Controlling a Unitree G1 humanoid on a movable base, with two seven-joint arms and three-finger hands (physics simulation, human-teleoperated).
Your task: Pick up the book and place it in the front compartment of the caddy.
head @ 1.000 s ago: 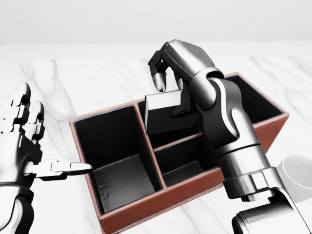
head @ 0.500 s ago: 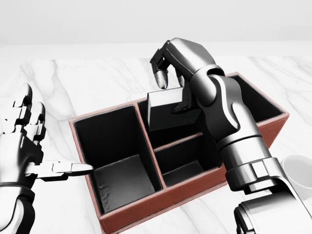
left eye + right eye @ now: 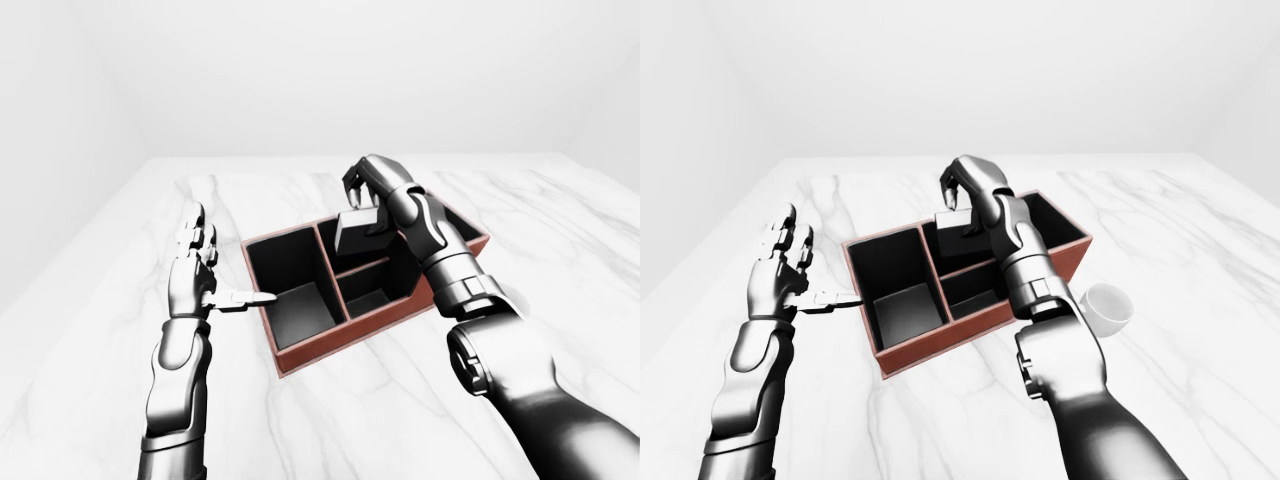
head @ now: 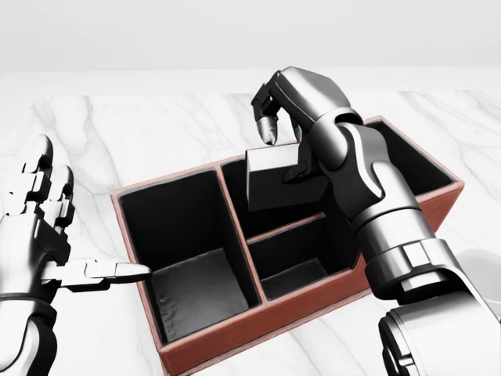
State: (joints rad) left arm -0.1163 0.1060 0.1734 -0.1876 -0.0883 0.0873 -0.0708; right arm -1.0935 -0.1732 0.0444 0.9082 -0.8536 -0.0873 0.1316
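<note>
The right robot hand (image 4: 283, 129), grasping the book (image 4: 274, 182), has shifted rightward over the caddy (image 4: 235, 337); the left robot hand (image 4: 47, 235) stays spread open.

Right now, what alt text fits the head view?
The right hand holds a dark book over a compartment of a red-brown caddy on a marble table. The left hand hovers open beside it.

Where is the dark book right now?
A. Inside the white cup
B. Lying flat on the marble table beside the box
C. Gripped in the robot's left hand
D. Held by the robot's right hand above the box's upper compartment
D: the right hand holds the book over the caddy, while the left hand stays open beside it.
</note>
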